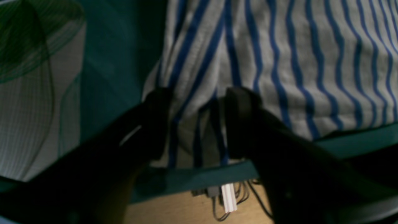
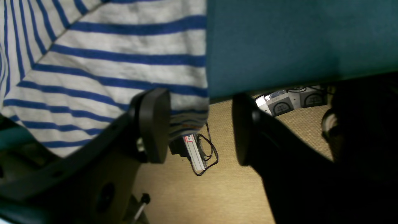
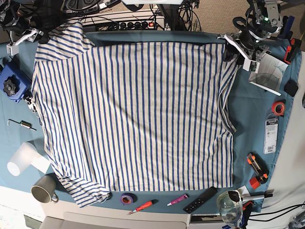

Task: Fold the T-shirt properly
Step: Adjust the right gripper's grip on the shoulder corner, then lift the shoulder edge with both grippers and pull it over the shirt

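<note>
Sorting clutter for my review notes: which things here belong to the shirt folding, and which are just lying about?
Belongs to the job:
T-shirt
left gripper, at the shirt's edge
right gripper, open at the table edge

Just lying about:
mug
tape roll
red screwdriver
remote
orange tape
blue block

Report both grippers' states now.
Left gripper: jaws apart around a T-shirt corner; grip cannot be told.
Right gripper: open, holding nothing.
</note>
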Action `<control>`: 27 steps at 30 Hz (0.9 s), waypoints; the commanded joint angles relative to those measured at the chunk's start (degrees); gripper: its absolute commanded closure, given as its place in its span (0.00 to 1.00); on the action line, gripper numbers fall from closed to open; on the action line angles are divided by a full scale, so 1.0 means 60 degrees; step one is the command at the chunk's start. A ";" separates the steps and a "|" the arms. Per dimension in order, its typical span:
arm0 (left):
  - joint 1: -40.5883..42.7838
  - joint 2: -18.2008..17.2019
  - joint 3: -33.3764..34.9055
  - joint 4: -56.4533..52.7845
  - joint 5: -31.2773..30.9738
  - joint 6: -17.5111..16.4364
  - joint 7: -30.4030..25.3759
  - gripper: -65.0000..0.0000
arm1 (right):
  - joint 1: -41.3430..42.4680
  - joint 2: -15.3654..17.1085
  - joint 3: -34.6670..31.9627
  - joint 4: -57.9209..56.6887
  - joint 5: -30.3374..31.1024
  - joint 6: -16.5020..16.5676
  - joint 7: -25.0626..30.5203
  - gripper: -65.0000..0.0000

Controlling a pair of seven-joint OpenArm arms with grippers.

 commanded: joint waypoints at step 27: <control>0.0127 -0.0029 -0.0007 -0.0240 -0.1100 0.0000 0.1628 1.00 | 0.0368 -0.0284 -0.0178 0.1293 0.1115 0.0350 0.0011 1.00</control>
